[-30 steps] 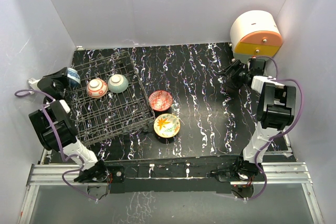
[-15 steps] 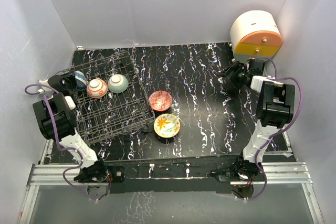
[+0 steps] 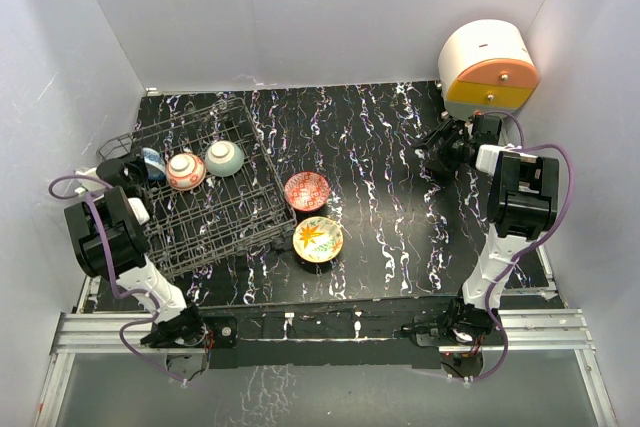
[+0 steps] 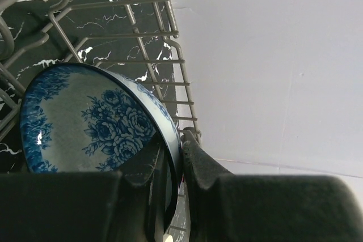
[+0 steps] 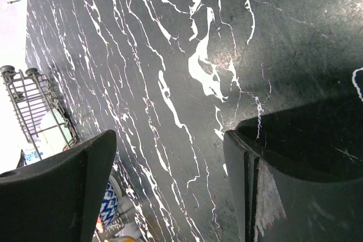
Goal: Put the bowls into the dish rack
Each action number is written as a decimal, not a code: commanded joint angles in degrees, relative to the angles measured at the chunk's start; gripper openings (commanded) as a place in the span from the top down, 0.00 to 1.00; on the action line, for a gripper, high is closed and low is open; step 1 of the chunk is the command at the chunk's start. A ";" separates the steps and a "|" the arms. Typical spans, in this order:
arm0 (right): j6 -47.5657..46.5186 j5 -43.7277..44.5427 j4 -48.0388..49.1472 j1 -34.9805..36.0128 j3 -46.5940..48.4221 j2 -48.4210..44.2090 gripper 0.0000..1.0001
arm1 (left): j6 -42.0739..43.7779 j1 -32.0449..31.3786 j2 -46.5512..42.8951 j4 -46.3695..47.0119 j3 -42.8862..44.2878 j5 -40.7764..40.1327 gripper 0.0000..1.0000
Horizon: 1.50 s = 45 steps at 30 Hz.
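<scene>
Rack (image 3: pixel 215 222) at nine o'clock holds three bowls (image 3: pixel 225 158), left end effector (image 4: pixel 176 168) pinching the blue bowl (image 4: pixel 85 120) by its rim; red bowl (image 3: pixel 306 191), yellow bowl (image 3: pixel 318 238) wait outside; right end effector (image 5: pixel 168 140) open, empty.

**Left arm** (image 3: pixel 105 239) and **right arm** (image 3: pixel 520 197): boxy black joint housings alternating with white links, each ending, far behind the fingers, in a black base (image 3: pixel 180 331). A purple cable (image 3: pixel 567 192) loops along each arm from just behind the fingers.

**Left gripper** (image 4: pixel 177 157): smooth matte black fingers (image 4: pixel 207 182), narrowing towards the tips.

**Right gripper** (image 5: pixel 170 157): matte black fingers (image 5: pixel 62 191). The opposite finger has a pale, scuffed inner face.
</scene>
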 commanded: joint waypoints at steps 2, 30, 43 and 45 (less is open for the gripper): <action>-1.06 -0.74 2.65 -0.25 1.01 -1.14 0.22 | 1.21 0.79 -3.68 -4.67 -4.48 -1.25 0.98; -0.55 -0.99 3.00 -0.28 0.91 -1.22 0.23 | 3.70 3.56 -1.94 2.03 5.89 7.79 1.00; -1.08 -1.25 2.51 -0.25 1.64 -0.56 0.24 | 6.49 5.34 2.15 5.74 -3.30 10.00 1.00; -1.18 -1.28 2.45 -0.25 1.54 -0.47 0.24 | 7.44 6.29 1.44 3.87 -3.97 10.78 1.00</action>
